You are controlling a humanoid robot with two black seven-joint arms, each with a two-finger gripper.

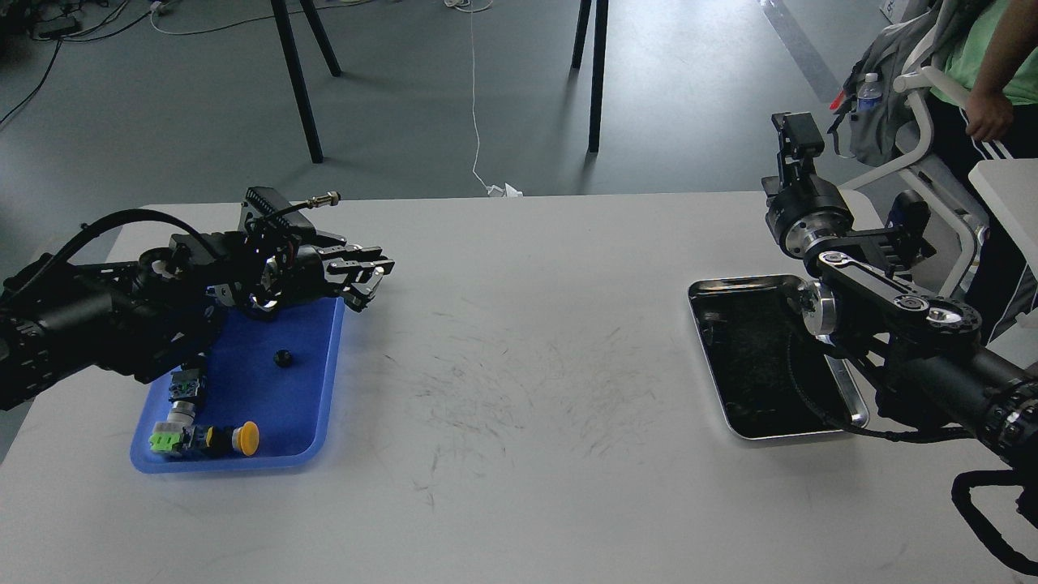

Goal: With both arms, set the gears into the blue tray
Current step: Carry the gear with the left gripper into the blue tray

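Blue tray (312,422) sits at the near-left of the white table (527,487), and everything below is placed relative to it. Left arm crosses the tray's far-left corner and hides that part of the floor. Left gripper (366,280) hangs just past the tray's far-right corner, over the rim and bare table; its fingers (357,264) are spread apart with nothing between them.

Inside the tray:
- one gear (282,358), small and black, lying on the floor right of centre, clear of the walls and of the other parts
- a cluster of push-button switches (203,434) along the near-left side: green end, yellow cap, grey body, plus one more piece further up under the arm
- a second gear does not show anywhere I can make out

Steel tray (705,341) lies well to the right of the blue tray, across a scuffed stretch of table. Dark bottom, no loose parts visible on the exposed part. Right arm covers its right side and far-right corner.

Right gripper (795,134) is raised above the far edge of the table, beyond the steel tray, seen end-on and dark; cannot tell whether its fingers are apart or together.

Beyond the table: black stand legs (296,81), a white cable (474,97) on the floor, a person (993,73) at far right beside a white chair.
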